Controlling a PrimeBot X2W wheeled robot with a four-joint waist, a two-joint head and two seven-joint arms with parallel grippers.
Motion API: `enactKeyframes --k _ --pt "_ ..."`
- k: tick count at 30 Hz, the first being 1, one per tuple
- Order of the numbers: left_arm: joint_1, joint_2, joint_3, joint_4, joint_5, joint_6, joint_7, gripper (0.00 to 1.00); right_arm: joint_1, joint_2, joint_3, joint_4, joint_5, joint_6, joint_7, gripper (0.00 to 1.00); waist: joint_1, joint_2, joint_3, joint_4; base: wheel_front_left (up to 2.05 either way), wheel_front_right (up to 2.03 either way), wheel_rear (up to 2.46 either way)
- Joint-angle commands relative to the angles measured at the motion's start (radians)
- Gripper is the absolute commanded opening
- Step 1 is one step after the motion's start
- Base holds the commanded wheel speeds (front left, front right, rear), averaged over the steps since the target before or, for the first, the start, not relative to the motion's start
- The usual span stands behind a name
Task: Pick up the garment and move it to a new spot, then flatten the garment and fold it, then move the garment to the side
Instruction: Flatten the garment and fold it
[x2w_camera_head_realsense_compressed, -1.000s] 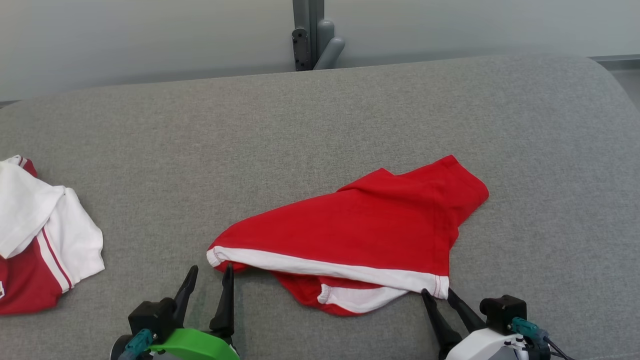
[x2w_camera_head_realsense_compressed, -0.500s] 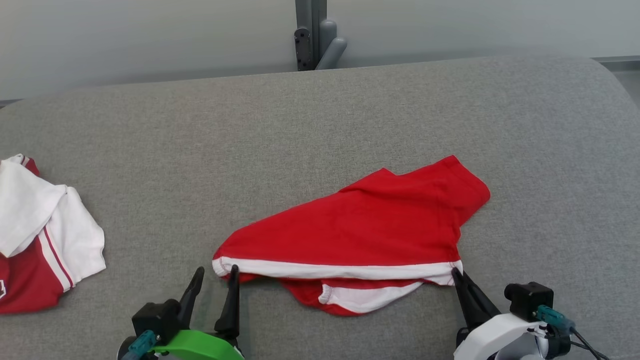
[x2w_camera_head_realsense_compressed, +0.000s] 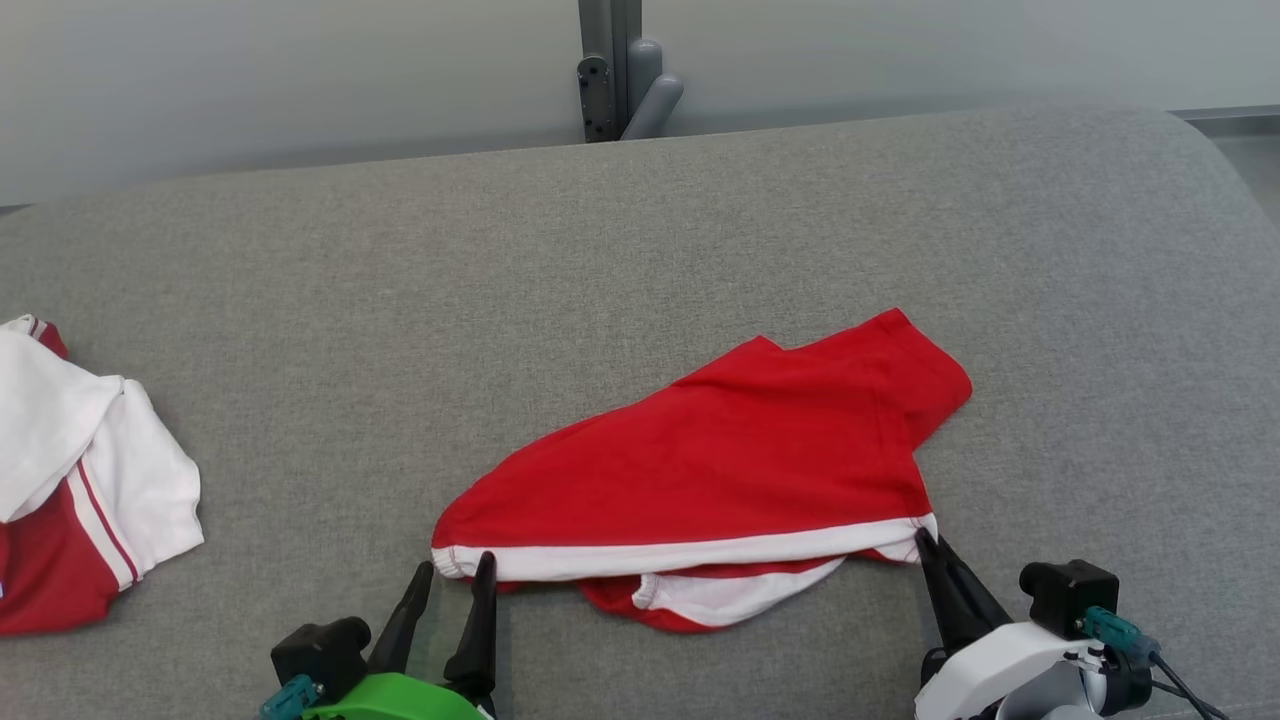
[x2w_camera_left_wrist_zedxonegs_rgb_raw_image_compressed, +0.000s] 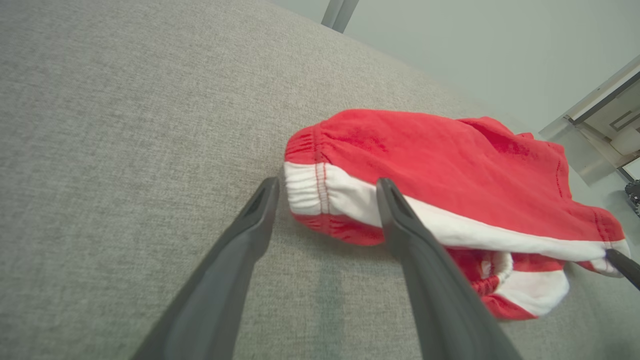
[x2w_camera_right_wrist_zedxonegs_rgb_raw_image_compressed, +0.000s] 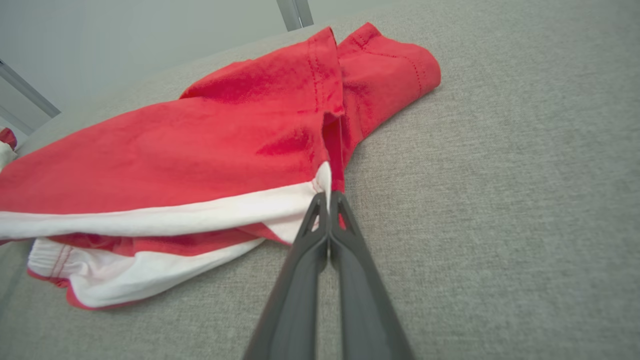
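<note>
The left gripper (x2w_camera_head_realsense_compressed: 457, 566), on a green wrist at seven o'clock in the head view, points toward twelve with its two dark fingers spread wide apart. The right gripper (x2w_camera_head_realsense_compressed: 922, 541), on a white wrist at five o'clock, leans toward eleven, its fingers pinched together on the white hem corner of the garment (x2w_camera_head_realsense_compressed: 740, 450).

Garment (x2w_camera_head_realsense_compressed: 720, 470): red, with a white hem band and red stitching.
Bench (x2w_camera_head_realsense_compressed: 400, 300): grey, fine heathered weave.
Cloth (x2w_camera_head_realsense_compressed: 90, 500) left of garment: white and red, thin red stripe.
Left claw (x2w_camera_head_realsense_compressed: 456, 562): black, green housing.
Right claw (x2w_camera_head_realsense_compressed: 921, 540): black, white housing.
</note>
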Motion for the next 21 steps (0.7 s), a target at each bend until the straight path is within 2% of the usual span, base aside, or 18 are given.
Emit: enactKeyframes --k 1,10,21 --pt "-0.003 0.012 -0.002 0.000 -0.022 -0.003 0.001 1.00 -0.003 0.002 -0.003 -0.005 -0.006 -0.001 0.000 0.00 0.0000 0.0000 0.002 0.000 0.00 0.00 0.00" --pt "-0.030 0.047 -0.092 -0.005 -0.174 -0.003 0.001 1.00 -0.015 -0.004 -0.022 -0.020 -0.009 -0.001 0.000 0.00 0.0000 0.0000 0.016 -0.008 0.00 0.00 0.00" --pt "-0.035 0.076 -0.157 -0.030 -0.240 -0.003 0.001 1.00 -0.021 -0.006 -0.043 -0.027 -0.013 -0.001 0.000 0.00 0.0000 0.0000 0.023 -0.006 0.00 0.00 0.00"
